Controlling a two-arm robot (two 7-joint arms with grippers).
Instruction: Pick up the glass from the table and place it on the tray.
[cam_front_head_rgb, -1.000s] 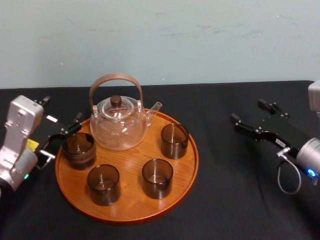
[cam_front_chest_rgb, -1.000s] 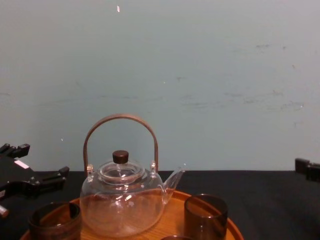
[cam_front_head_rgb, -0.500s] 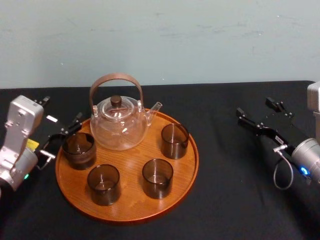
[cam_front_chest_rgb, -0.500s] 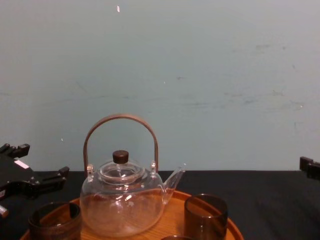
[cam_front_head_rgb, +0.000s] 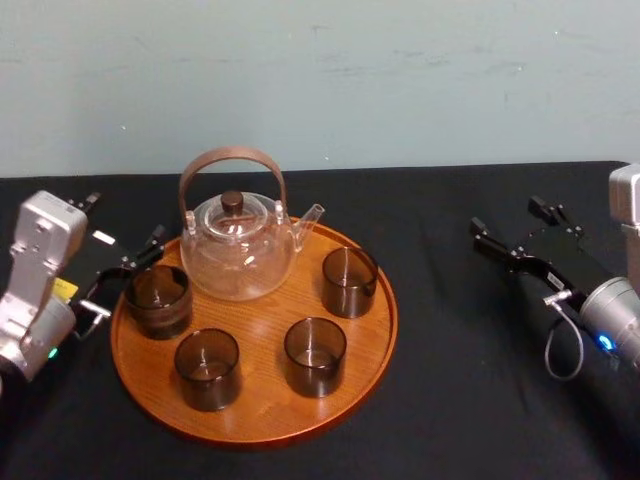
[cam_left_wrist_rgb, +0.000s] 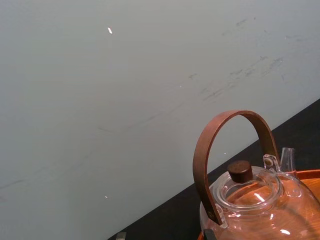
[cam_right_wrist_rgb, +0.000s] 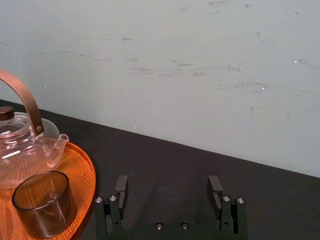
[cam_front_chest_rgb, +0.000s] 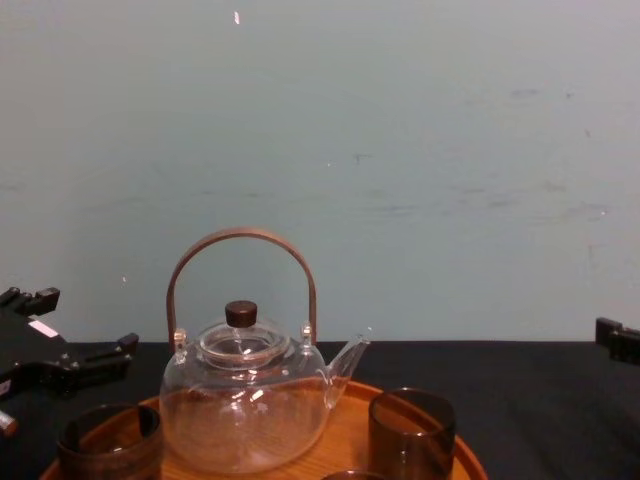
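Observation:
The round wooden tray (cam_front_head_rgb: 262, 402) lies on the black table (cam_front_head_rgb: 450, 400) and carries several dark glasses. The leftmost glass (cam_front_head_rgb: 158, 299) stands upright just inside the tray's left rim, also seen in the chest view as the glass (cam_front_chest_rgb: 110, 440). My left gripper (cam_front_head_rgb: 128, 272) is open at that rim, its fingers reaching along the glass's left side without gripping it. Over the bare cloth to the right of the tray, my right gripper (cam_front_head_rgb: 505, 215) hovers open and empty; the right wrist view shows this gripper (cam_right_wrist_rgb: 168, 187) with its fingers wide apart.
A glass teapot (cam_front_head_rgb: 235, 250) with a brown arched handle stands at the back of the tray. Other glasses stand at the right (cam_front_head_rgb: 349, 282), front middle (cam_front_head_rgb: 314, 356) and front left (cam_front_head_rgb: 208, 368). A pale wall rises behind the table.
The right gripper has drawn back a little to the right and turned slightly. The left gripper, the glasses and the teapot have not moved.

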